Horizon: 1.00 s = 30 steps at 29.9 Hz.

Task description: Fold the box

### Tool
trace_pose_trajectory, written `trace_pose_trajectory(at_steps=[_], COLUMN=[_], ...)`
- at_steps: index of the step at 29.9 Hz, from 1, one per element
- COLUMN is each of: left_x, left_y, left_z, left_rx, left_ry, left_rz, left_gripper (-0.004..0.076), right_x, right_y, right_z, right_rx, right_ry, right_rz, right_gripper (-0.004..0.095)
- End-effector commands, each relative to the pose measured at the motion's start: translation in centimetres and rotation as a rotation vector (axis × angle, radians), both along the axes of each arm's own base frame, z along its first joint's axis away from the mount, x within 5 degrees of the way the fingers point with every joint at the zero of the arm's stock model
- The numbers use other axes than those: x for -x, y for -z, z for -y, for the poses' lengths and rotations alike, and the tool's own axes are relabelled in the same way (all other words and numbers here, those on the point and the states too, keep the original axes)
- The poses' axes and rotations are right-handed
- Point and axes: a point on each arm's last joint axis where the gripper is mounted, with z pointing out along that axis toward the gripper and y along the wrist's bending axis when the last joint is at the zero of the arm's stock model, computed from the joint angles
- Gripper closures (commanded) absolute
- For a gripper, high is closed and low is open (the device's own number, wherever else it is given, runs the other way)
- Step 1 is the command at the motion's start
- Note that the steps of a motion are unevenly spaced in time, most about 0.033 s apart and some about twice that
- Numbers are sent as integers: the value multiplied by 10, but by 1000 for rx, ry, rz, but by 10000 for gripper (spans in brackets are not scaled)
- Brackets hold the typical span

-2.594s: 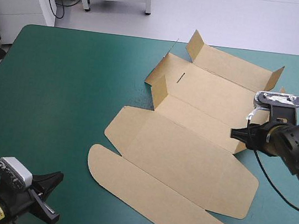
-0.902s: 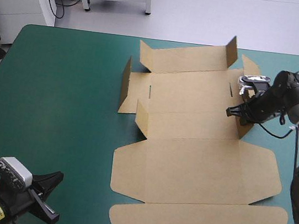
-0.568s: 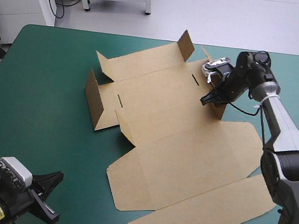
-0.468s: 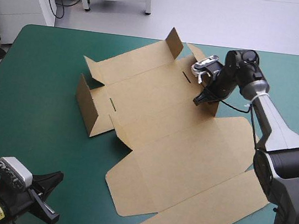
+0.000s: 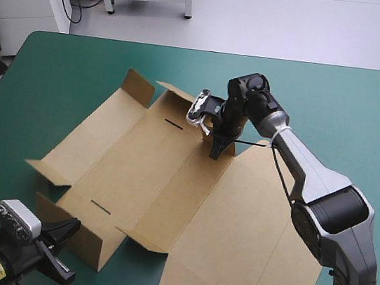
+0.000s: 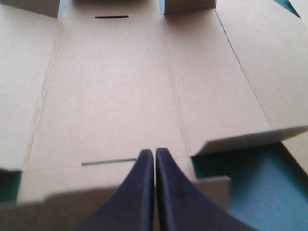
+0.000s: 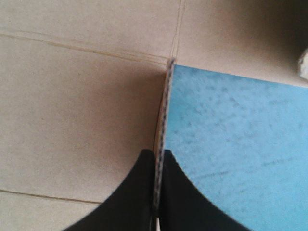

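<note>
The brown box [image 5: 150, 172] lies as a mostly flat sheet slanting across the table's middle, with short flaps raised at its far end [image 5: 138, 86] and a low wall up at its near left corner [image 5: 83, 244]. My right gripper [image 5: 215, 148] reaches in from the right and is shut on the thin edge of a raised flap [image 7: 163, 110] near the sheet's far side. My left gripper [image 5: 62, 248] rests at the near left corner, shut and holding nothing. Its black fingers [image 6: 144, 183] point over the low wall at the box floor [image 6: 110, 86] and a slot [image 6: 108, 162].
The box's long lid panels [image 5: 237, 262] run down to the table's near edge. Bare teal-green cover [image 5: 349, 115] shows on the far right and along the left side; it also lies beside the held flap [image 7: 240, 134].
My right gripper has dragged the box leftward across the far side of the table. The sheet has swung around so its lid now points at the near edge. The left arm has stayed still.
</note>
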Motion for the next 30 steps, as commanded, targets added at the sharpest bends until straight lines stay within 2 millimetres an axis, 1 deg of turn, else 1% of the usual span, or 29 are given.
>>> trace_pose_trajectory(at_steps=[1, 5, 11, 16, 18, 19, 21, 24, 26, 28, 30], left_x=[-3, -3, -3, -3, -3, -3, -3, -3, -3, -3, -3], left_y=[-13, -13, -13, -13, -13, -13, -13, -13, -13, -13, -13], left_z=[1, 1, 1, 1, 1, 1, 1, 1, 1, 1, 1], left_rx=[54, 54, 54, 54, 54, 54, 54, 54, 54, 54, 54], left_ry=[-8, -8, -8, -8, -8, -8, -8, -8, -8, -8, -8], left_rz=[63, 63, 63, 63, 63, 63, 63, 63, 63, 63, 63], left_gripper=[731, 731, 731, 731, 731, 731, 731, 731, 731, 731, 731], right_x=[13, 11, 17, 11, 10, 10, 11, 12, 13, 14, 15], right_y=[-37, -39, -38, -41, -42, -42, -42, -42, -44, -44, -49], right_z=[-7, -11, -12, -16, -16, -16, -15, -15, -14, -14, -12], right_rx=[-15, -53, -61, -105, -102, -102, -98, -91, -88, -82, -79], right_ry=[-157, -180, -214, -178, -197, -199, -193, -196, -197, -196, -169], right_rz=[126, 162, 104, 178, 191, 191, 176, 163, 159, 150, 140], right_gripper=[929, 929, 929, 928, 906, 881, 788, 609, 469, 406, 392])
